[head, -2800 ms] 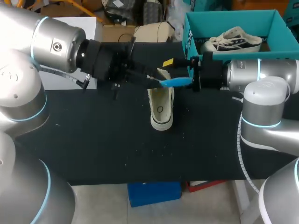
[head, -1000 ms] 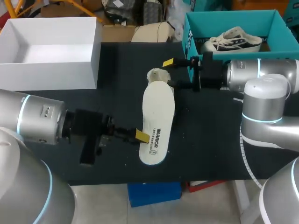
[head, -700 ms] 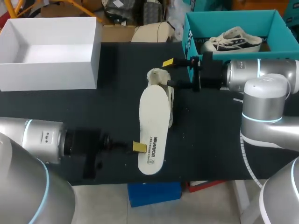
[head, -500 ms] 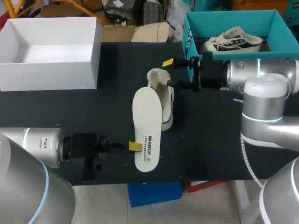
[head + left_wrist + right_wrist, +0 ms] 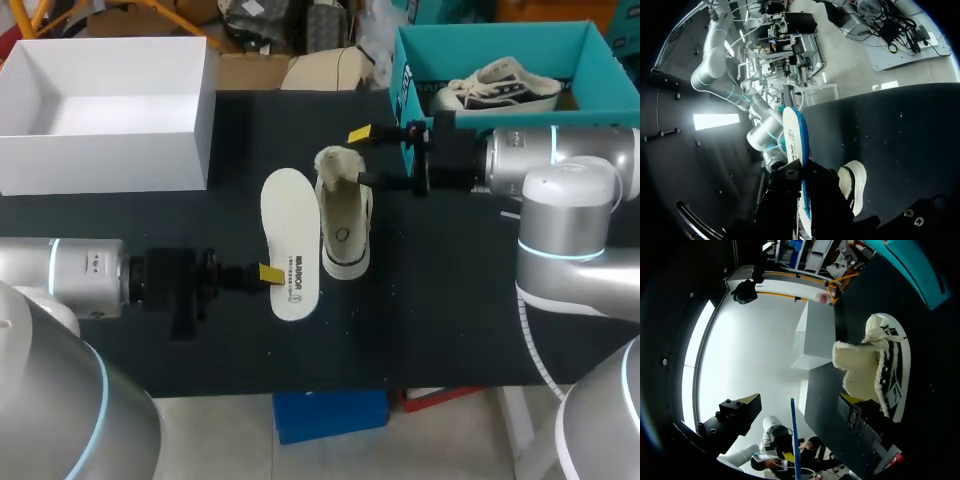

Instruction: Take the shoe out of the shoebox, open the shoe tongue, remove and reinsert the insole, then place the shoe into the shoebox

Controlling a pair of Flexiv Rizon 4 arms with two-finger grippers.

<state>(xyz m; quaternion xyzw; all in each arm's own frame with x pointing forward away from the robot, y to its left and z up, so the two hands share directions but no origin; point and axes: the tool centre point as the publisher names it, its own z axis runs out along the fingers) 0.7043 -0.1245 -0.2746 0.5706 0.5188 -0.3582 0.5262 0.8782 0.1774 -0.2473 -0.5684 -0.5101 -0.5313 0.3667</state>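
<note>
The insole (image 5: 288,245) is fully out. The left gripper (image 5: 266,273), pinching its lower left edge, has carried it off the shoe (image 5: 343,228) and now holds it just left of it, mid-frame. Removal looks done, with reinsertion next. The right gripper (image 5: 363,157) stays at the shoe's upper end, fingers spread at the fleecy tongue (image 5: 335,160). The white box (image 5: 100,165), upper left, stands open with nothing showing inside — the teal box (image 5: 490,40), upper right, holds another shoe (image 5: 497,85).
</note>
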